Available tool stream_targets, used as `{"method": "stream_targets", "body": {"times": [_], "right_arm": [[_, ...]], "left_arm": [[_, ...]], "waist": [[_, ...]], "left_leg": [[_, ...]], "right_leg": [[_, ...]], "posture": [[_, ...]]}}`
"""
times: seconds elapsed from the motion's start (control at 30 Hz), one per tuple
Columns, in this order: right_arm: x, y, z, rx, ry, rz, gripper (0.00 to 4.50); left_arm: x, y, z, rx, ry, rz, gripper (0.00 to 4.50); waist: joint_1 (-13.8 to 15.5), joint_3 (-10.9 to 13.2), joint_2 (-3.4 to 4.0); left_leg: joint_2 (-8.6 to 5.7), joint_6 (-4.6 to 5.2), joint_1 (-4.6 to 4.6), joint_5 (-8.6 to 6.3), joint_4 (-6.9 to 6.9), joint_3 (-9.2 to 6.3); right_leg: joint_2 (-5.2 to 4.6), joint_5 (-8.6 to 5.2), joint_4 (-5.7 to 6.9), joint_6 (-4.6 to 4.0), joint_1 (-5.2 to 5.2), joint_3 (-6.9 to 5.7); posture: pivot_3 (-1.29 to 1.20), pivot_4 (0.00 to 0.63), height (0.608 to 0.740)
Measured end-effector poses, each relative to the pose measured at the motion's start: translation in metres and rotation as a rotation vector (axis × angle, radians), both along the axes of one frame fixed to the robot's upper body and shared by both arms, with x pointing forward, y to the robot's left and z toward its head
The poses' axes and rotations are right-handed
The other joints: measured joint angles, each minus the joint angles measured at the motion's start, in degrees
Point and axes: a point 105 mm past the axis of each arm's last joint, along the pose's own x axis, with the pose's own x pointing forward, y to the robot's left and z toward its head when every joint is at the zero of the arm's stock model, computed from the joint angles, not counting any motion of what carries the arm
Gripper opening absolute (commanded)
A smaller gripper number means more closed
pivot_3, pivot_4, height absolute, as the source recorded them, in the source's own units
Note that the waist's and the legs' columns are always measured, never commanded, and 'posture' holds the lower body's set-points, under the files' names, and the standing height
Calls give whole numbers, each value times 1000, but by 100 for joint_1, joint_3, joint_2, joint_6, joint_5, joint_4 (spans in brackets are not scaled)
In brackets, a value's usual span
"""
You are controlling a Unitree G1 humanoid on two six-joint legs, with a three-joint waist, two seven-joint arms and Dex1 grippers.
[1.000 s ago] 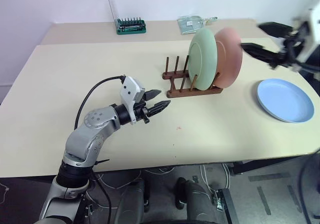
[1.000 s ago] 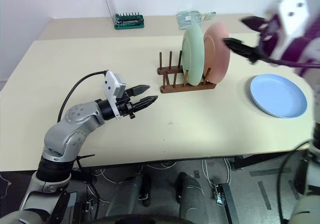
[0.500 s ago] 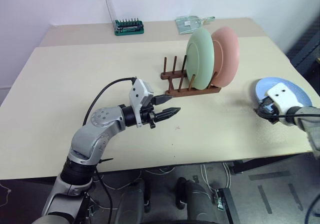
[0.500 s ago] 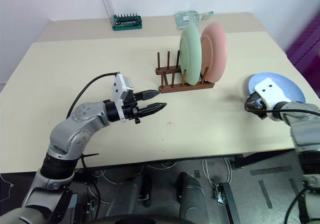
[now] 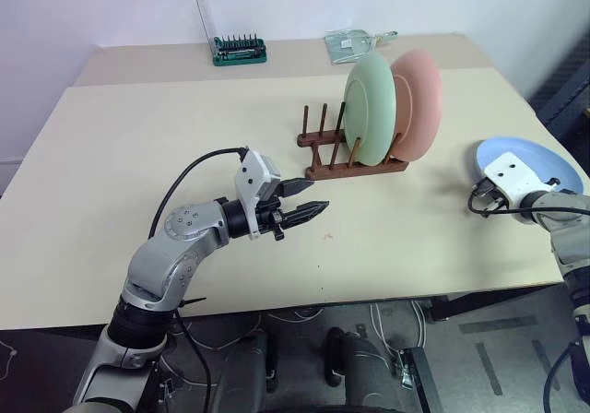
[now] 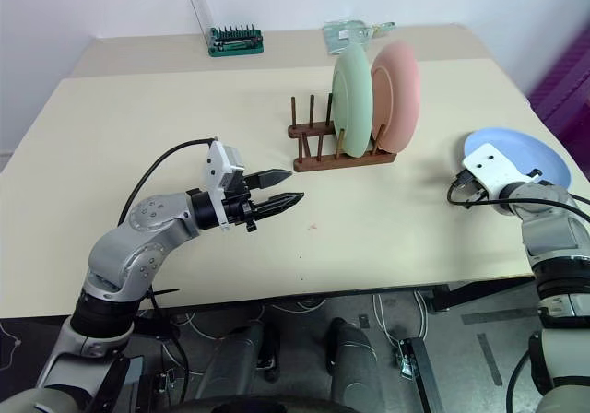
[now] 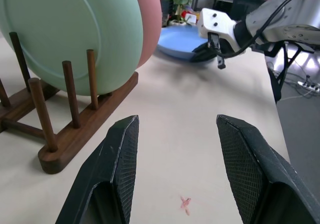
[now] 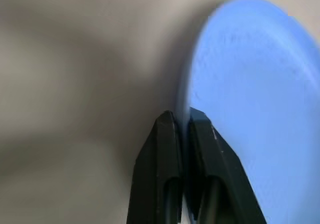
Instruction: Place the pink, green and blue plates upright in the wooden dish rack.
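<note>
Blue plate [image 8: 250, 84] has its rim pinched in the right gripper [image 8: 182, 121] jaws, for lifting rackward; left gripper [image 7: 175, 149] jaws hang half-open, empty.

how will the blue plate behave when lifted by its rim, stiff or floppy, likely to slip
The blue plate looks like rigid moulded plastic, so probably stiff and light. Its matte rim is thin in the right end effector, shut on its edge, so it may pivot or slip when raised.
</note>
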Motion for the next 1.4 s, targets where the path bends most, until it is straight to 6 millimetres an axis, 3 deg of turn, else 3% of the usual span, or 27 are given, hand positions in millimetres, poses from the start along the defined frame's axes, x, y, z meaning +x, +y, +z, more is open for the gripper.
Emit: {"method": "stream_targets", "body": {"times": [0.1,0.17,0.27,0.33,0.37,0.53,0.63,0.7,0.83,0.97,1.33,1.4], "right_arm": [[23,28,64,-4,-256,71,20],[32,56,138,57,-525,132,20],[11,100,239,189,-868,288,20],[-6,134,274,395,-968,448,20],[-14,156,281,534,-948,560,20],[-46,259,257,1219,-481,1010,20],[-56,296,237,1410,-202,1064,20],[-52,308,223,1500,-70,1012,20],[-27,306,206,1553,-6,827,20],[-2,288,187,1539,-6,668,20],[19,277,168,1636,31,497,20],[21,276,164,1648,45,469,701]], "left_arm": [[1,5,-1,3,2,19,2533],[2,7,0,2,0,25,2533],[4,10,0,2,1,40,2533],[8,15,1,-4,-4,69,2533],[9,16,2,-9,-7,80,2533],[16,27,2,-21,-9,133,2533],[23,49,-3,4,-1,204,2533],[27,64,-7,21,11,257,2533],[28,71,-7,26,9,274,2533],[24,70,-10,27,12,275,2533],[22,66,-8,18,6,270,2533],[22,65,-8,18,6,269,2533]], "waist": [[-110,7,14],[-153,9,17],[-126,7,13],[-109,6,12],[-106,6,12],[-140,5,12],[-142,4,13],[-117,5,14],[-97,4,13],[-126,4,13],[-155,4,14],[-150,4,14]], "left_leg": [[0,-2,-1,1,0,4],[-1,-5,-7,3,-4,8],[4,-11,-7,6,-12,0],[8,-12,-6,7,-12,-4],[14,-12,-6,7,-10,-6],[16,-10,2,6,-6,-14],[17,-11,4,6,-7,-14],[14,-11,2,6,-6,-12],[0,-6,-4,4,-5,-8],[1,-3,-4,3,-6,-3],[7,-5,-4,4,-7,-4],[7,-5,-4,4,-7,-4]], "right_leg": [[0,0,10,1,-8,7],[1,4,28,7,-27,16],[23,4,31,18,-27,14],[26,7,31,11,-24,11],[25,11,30,5,-19,11],[22,20,35,-8,-9,12],[23,19,37,-9,-8,11],[21,20,36,-9,-9,11],[4,11,26,-23,-7,11],[5,19,30,-6,-10,11],[16,19,34,-4,-15,13],[16,19,34,-4,-15,13]], "posture": [[0,150,730],[0,150,730],[0,150,730],[0,150,730],[0,150,730],[0,150,730],[0,150,730],[0,150,730],[0,150,730],[0,150,730],[0,150,730],[0,150,730]]}}
